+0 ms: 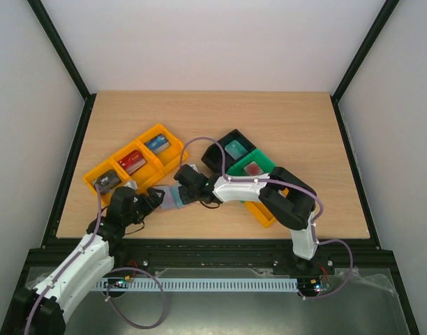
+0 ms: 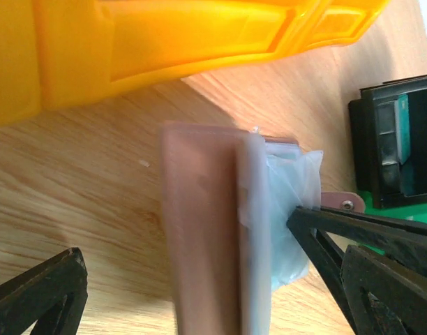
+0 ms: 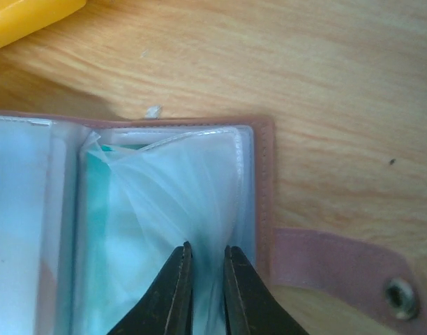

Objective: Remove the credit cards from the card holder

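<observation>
- We see the card holder (image 3: 262,174) lying open on the table (image 1: 304,139), just beside the orange bins (image 1: 133,167).
- The right gripper (image 3: 206,248) has its jaws nearly together, pinching a clear sleeve (image 3: 178,195) of the holder. A teal card (image 3: 93,188) shows inside.
- The left gripper (image 2: 184,237) gapes wide, with a finger on each side of the holder.
- Print on the binned cards (image 1: 132,162) is too small for us to read.

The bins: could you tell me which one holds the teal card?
The black bin, farthest back on the right: its card is teal; the green bin holds a reddish card, the left orange bins blue, red and dark ones.
</observation>
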